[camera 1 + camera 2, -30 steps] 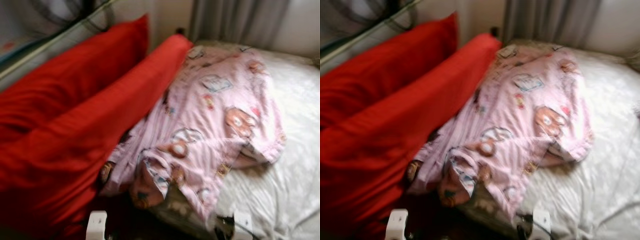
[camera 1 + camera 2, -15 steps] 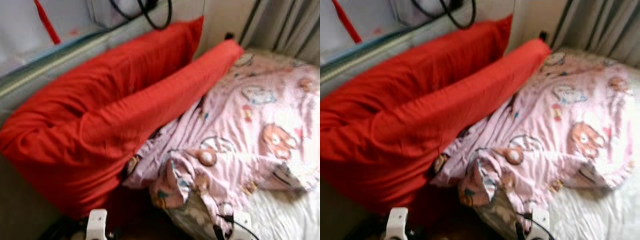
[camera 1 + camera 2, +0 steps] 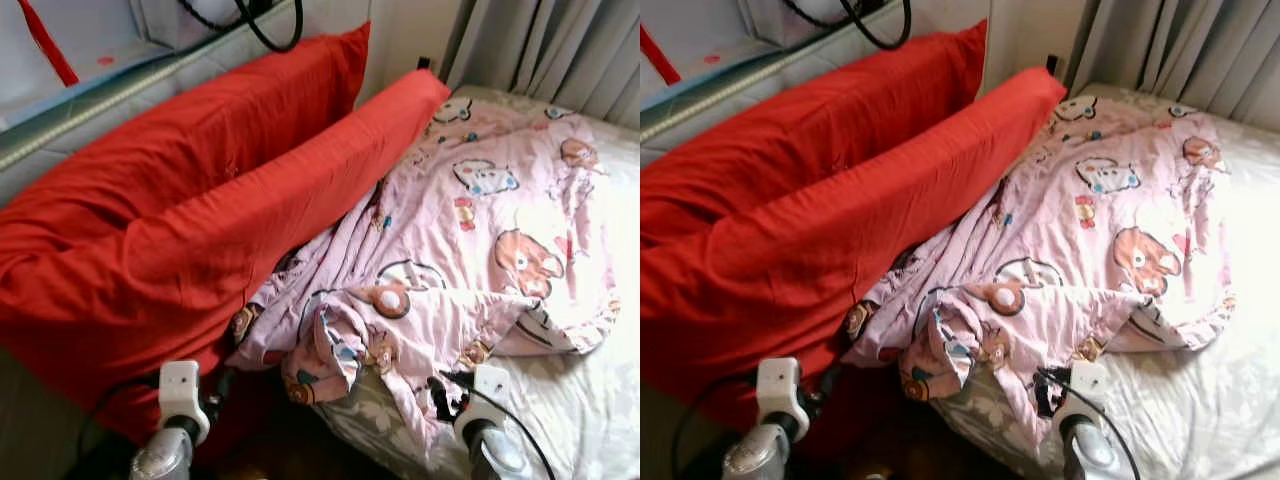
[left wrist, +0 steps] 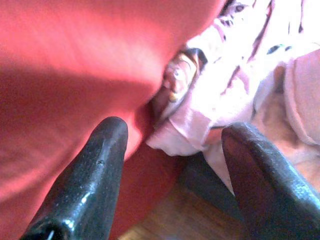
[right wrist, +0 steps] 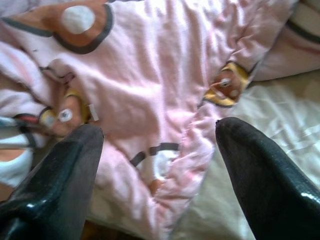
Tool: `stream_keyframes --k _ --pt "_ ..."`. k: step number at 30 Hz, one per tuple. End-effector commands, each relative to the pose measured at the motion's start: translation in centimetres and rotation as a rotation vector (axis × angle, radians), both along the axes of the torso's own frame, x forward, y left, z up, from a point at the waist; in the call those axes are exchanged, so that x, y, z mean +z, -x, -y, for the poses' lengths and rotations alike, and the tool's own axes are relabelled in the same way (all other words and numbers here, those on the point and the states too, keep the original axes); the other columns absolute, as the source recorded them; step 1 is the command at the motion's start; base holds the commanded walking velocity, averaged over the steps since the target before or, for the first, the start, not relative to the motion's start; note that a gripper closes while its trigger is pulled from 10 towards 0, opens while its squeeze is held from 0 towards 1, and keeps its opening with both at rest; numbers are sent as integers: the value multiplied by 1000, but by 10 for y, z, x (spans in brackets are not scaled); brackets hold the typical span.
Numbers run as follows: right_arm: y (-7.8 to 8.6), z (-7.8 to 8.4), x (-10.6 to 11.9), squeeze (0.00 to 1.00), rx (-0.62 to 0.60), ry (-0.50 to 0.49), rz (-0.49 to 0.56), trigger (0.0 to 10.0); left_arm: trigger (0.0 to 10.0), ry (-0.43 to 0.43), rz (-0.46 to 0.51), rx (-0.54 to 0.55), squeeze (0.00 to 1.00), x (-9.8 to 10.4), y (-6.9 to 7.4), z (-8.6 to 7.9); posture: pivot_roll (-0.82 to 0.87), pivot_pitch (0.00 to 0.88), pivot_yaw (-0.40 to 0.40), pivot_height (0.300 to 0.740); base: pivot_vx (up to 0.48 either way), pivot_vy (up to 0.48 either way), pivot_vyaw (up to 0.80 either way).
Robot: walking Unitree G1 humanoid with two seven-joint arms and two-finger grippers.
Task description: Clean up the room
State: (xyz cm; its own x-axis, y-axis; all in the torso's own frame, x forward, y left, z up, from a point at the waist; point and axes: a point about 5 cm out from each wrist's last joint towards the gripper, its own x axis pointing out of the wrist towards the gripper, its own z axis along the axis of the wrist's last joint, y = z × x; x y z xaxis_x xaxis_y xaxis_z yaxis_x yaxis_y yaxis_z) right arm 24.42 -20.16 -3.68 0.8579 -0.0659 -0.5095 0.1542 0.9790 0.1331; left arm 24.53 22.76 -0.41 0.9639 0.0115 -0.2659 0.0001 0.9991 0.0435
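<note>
We stand at the foot of a bed [image 3: 590,400], both arms raised low in front of us. The left gripper [image 4: 172,165] hangs with its fingers [image 4: 100,165] spread wide and nothing between them; ahead of it the near edge of the pink blanket [image 3: 470,250] tucks against the red pillow [image 3: 220,230], with dark wood floor [image 4: 165,220] below. The right gripper [image 5: 155,165] is likewise spread and empty, poised over the blanket's lower hem, where the white sheet [image 5: 260,120] begins just beyond its outer finger.

The wrist views give us the close detail the head views cannot: the cartoon prints, the rumpled hem, the gap where blanket meets pillow. The head views give the whole layout: one long red pillow, folded over on itself, leans along the wall on our left, the blanket lies bunched across the mattress from beside it toward the grey curtain [image 3: 540,45], and a black cable [image 3: 265,20] loops on the ledge [image 3: 90,100] above the pillow.

Compared with half a second ago, the picture is sharp rather than blurred, the camera has swung slightly so more of the bed's right side shows, and both wrists reach further up into view.

The folded lump of blanket at the near corner lies between the two grippers.
</note>
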Motion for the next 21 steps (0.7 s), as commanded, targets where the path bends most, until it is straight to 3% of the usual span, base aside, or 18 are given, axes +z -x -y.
stream_keyframes --k 1,4,5,11,13,21 --pt "7 8 -2 0 -26 13 -2 10000 10000 -89 14 27 0 3 5 -12 113 179 -41 740 0 0 0" --pt "4 12 2 0 -29 11 48 10000 10000 -87 94 104 0 18 -2 -23 114 180 -41 740 0 0 0" --pt "-1 13 10 0 -22 13 113 10000 10000 -60 167 131 0 32 -12 -23 104 185 -47 740 0 0 0" --pt "-15 9 32 0 11 42 289 10000 10000 11 289 72 0 58 -30 2 97 187 -54 740 0 0 0" --pt "-18 2 37 0 28 31 331 10000 10000 27 319 53 0 64 -30 12 88 187 -60 740 0 0 0" --pt "-22 -13 52 0 99 20 434 10000 10000 77 344 67 0 71 -18 22 100 182 -78 740 0 0 0"
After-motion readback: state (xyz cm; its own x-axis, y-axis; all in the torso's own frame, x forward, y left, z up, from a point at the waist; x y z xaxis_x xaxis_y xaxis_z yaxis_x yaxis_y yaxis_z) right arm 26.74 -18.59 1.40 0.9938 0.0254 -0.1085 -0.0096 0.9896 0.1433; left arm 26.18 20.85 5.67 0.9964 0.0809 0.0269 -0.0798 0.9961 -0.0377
